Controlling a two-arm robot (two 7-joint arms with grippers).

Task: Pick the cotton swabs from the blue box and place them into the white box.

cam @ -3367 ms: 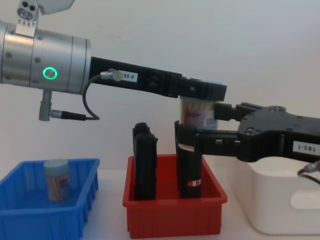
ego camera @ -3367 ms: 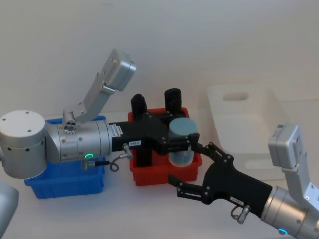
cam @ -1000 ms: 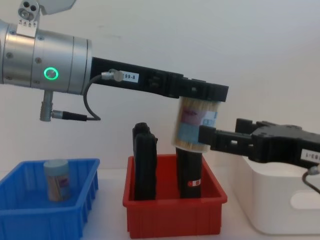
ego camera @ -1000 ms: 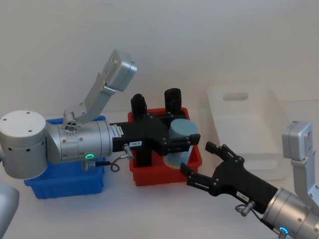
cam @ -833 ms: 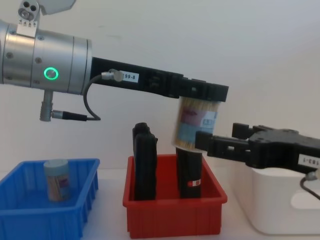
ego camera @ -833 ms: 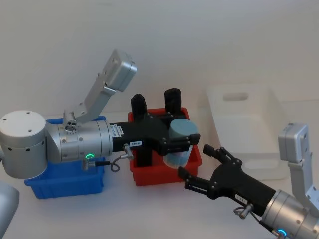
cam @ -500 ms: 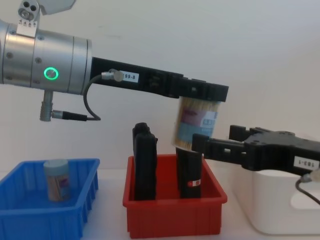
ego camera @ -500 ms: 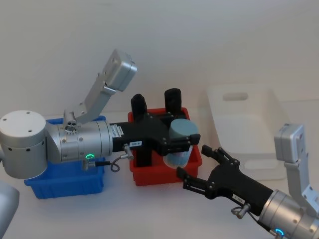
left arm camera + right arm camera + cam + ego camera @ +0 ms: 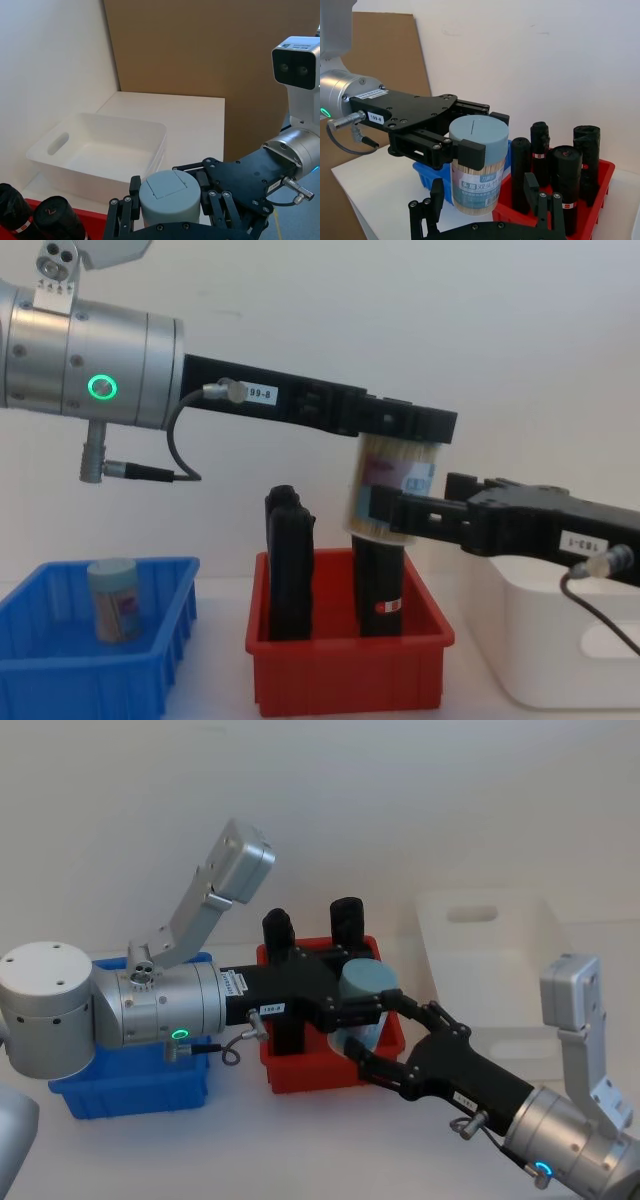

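Forward and to the left the right tool (image 9: pixel 372 1030) has pushed since half a second ago, so its black fingers now flank the lower body of the jar of cotton swabs (image 9: pixel 475 185). They stand apart on either side of it; the right wrist view shows gaps between them and the label. The right arm reaches in low from the surface's (image 9: pixel 240 1140) front right corner.

Stretched level from the left, the left tool (image 9: pixel 405 425) is clamped on the jar's pale blue lid and holds the jar in the air, slightly tilted, above the right half of the red bin (image 9: pixel 340 675). Its bottom hangs in front of one of the black upright objects (image 9: pixel 288 560) standing in that bin.

A second jar (image 9: pixel 112 598) stands upright in the blue box (image 9: pixel 90 680) toward the surface's left edge. The white box (image 9: pixel 570 640) sits toward the right edge, just beside the red bin, its inside open from above. Bare surface runs along the front edge.
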